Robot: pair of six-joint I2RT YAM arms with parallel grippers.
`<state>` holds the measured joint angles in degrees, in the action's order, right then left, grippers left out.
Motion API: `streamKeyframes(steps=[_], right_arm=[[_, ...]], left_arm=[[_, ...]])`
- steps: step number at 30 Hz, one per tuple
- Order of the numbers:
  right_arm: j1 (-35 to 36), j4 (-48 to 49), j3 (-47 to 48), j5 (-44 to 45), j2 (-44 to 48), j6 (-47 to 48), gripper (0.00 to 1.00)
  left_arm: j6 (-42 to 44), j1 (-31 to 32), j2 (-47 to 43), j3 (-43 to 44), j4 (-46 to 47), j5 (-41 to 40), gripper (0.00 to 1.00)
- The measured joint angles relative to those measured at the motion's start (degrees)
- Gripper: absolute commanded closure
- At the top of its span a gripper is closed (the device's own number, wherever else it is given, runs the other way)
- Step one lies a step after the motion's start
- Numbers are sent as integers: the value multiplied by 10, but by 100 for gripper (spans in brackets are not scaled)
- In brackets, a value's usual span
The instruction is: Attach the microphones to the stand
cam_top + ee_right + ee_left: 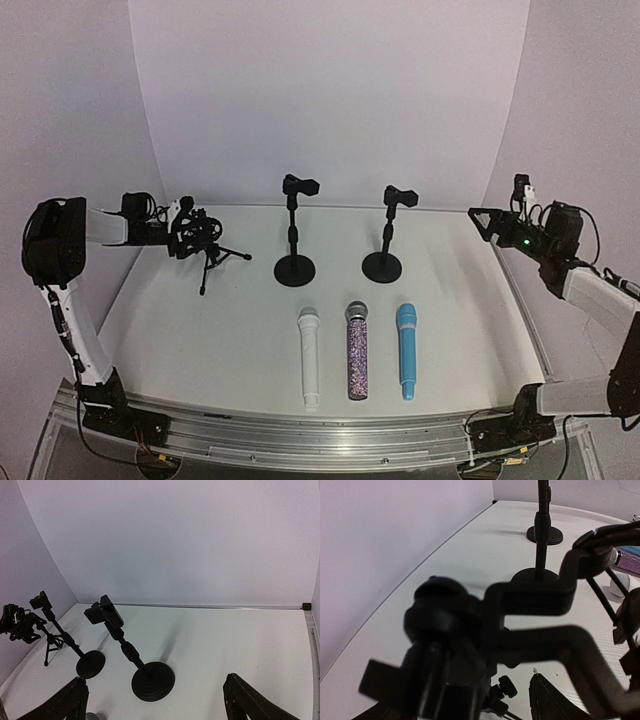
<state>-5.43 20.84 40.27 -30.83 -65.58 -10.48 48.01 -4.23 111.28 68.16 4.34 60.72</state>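
Observation:
Three microphones lie side by side on the table near the front: white [309,360], glittery purple [357,350] and light blue [406,350]. Three black stands are behind them: a tripod stand [212,252] at the left and two round-base stands [294,235] [385,235]. My left gripper [183,228] is at the tripod stand's head, which fills the left wrist view as a blurred black clip [470,630]. The jaws stand wide apart around it [455,705]; contact is unclear. My right gripper [482,222] is open and empty, high at the right [155,700].
White flat walls close in the table at the back and sides. A metal rail runs along the right edge [520,300]. The right wrist view shows both round-base stands [125,645] [65,635] and the tripod [47,642] below.

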Motion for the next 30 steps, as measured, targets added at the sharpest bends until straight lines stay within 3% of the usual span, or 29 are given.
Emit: streamKeyframes(steps=[6,8,12,15,22,26,30], right_arm=[[4,-5,13,-3,1,-2,11],[6,-9,15,-3,1,-2,11],[11,-15,17,-3,1,-3,11],[14,-24,19,-2,2,-3,11],[25,-31,32,3,10,-2,13],[57,-34,44,16,13,2,13],[126,-39,61,34,12,14,13]], left_arm=[[-3,9,24,16,1,27,38],[-10,11,28,20,2,34,51],[-25,17,32,25,2,51,85],[-35,19,33,28,1,59,99],[-113,25,14,-13,52,47,100],[-208,53,-70,-119,124,-12,100],[-291,135,-187,-244,185,-111,100]])
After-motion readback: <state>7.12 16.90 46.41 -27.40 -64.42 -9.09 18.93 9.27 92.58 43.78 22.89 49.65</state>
